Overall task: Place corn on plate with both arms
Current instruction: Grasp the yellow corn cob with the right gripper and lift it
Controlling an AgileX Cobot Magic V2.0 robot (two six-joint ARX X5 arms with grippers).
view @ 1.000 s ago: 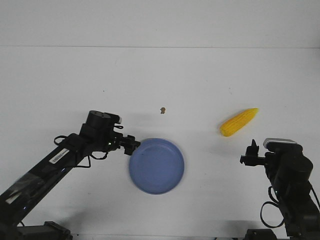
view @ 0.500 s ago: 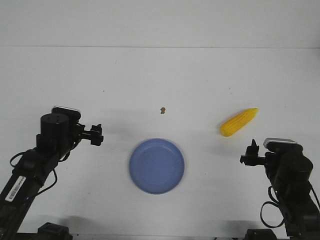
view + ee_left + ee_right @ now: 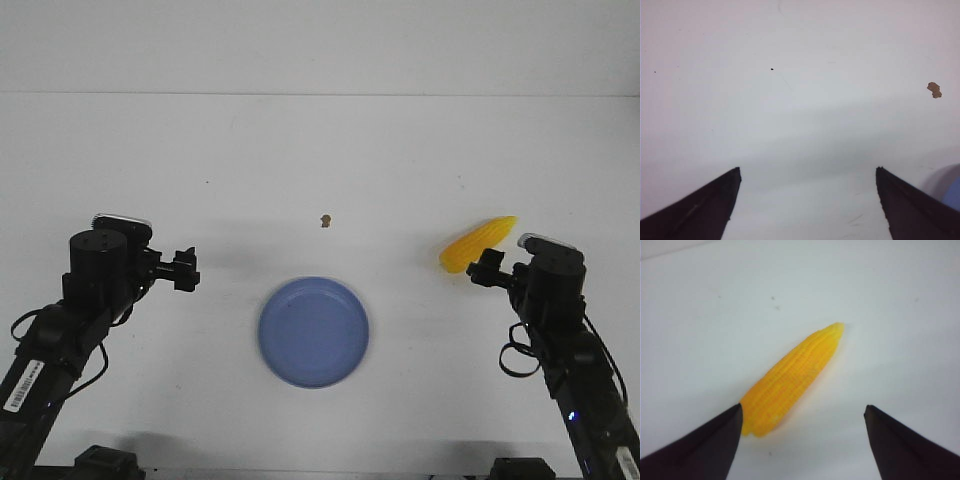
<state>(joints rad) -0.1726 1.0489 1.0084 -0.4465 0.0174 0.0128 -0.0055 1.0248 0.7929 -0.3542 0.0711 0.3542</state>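
The yellow corn (image 3: 476,243) lies on the white table at the right, pointed end toward the far right. In the right wrist view the corn (image 3: 792,380) lies just ahead of the open fingers, its blunt end by one fingertip (image 3: 735,415). My right gripper (image 3: 487,268) is open and empty, right beside the corn's blunt end. The blue plate (image 3: 313,331) sits empty at the centre front. My left gripper (image 3: 186,270) is open and empty, left of the plate, over bare table. A sliver of the plate's rim (image 3: 954,192) shows in the left wrist view.
A tiny brown speck (image 3: 325,220) lies on the table beyond the plate; it also shows in the left wrist view (image 3: 934,89). The table's far edge meets a white wall (image 3: 320,45).
My left arm drew back from the plate's left rim to the left and now holds still. My right arm moved forward to the corn's blunt end in the last half second.
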